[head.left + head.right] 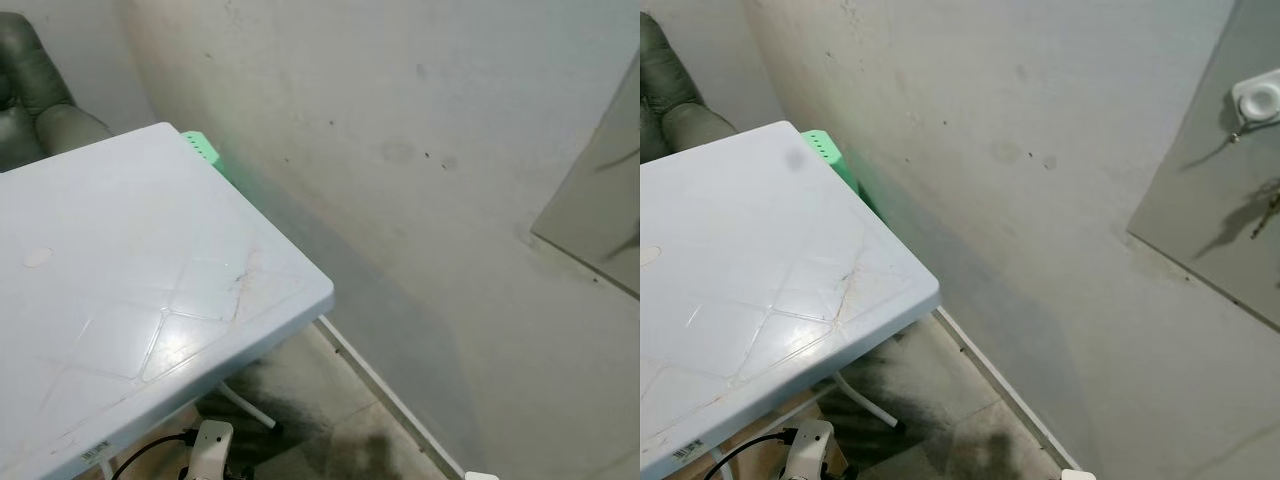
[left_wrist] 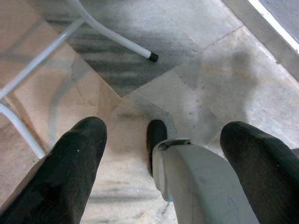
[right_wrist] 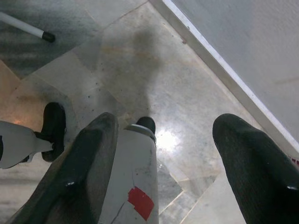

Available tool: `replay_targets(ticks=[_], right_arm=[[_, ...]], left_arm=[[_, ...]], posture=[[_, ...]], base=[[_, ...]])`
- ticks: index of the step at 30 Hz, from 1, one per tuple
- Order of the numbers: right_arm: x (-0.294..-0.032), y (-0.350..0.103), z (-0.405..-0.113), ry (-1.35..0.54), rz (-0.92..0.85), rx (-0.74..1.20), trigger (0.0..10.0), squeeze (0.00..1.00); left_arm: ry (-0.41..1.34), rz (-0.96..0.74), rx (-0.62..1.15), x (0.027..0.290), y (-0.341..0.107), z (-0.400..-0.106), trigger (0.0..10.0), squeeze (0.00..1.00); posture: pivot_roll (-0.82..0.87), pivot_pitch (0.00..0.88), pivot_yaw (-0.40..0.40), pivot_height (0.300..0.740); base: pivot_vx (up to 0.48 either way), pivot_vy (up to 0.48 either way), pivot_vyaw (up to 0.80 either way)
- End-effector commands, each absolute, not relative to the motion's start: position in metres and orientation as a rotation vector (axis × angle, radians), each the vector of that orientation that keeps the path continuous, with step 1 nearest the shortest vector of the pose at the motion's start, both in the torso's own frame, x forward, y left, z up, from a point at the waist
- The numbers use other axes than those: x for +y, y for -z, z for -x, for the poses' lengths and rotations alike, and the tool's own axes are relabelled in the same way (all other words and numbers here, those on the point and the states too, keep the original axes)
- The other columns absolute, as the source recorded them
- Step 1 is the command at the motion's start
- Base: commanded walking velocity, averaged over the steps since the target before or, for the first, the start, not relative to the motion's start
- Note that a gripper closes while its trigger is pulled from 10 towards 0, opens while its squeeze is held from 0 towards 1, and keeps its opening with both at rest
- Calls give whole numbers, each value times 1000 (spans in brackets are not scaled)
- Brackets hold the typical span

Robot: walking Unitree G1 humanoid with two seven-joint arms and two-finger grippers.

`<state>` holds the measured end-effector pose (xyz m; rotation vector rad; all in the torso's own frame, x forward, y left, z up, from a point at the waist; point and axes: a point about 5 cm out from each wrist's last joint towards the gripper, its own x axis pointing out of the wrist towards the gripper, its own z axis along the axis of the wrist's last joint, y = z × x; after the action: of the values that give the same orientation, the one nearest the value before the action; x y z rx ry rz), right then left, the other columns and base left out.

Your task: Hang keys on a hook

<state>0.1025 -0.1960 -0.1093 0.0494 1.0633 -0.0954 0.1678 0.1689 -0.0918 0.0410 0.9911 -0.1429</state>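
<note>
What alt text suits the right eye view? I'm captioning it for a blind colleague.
A white plastic table stands against a stained pale wall, with a green plastic object behind it. A round white hook sits on a grey panel at right.

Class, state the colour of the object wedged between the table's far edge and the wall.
Light green object, clearest in the right eye view.

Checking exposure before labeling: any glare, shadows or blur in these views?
Eye views: sharp; soft sheen on the white table, and it shadows the wall. Right wrist view: bright glare spot on the floor tiles. Left wrist view: left tool's fingers soft, out of focus.
</note>
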Motion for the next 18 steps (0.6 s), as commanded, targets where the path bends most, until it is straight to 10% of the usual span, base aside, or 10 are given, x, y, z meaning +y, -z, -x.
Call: replay_targets(ticks=[1, 18], right_arm=[[-189, 118, -71, 74, -49, 1184, 10000, 0], [-184, 119, -67, 88, -63, 1194, 10000, 0]], left_arm=[[147, -46, 997, 171, 92, -167, 10000, 0], [137, -44, 1004, 170, 92, -167, 10000, 0]], posture=[[86, 0, 4, 740], [82, 0, 5, 740]], base=[[0, 0, 800], [0, 0, 800]])
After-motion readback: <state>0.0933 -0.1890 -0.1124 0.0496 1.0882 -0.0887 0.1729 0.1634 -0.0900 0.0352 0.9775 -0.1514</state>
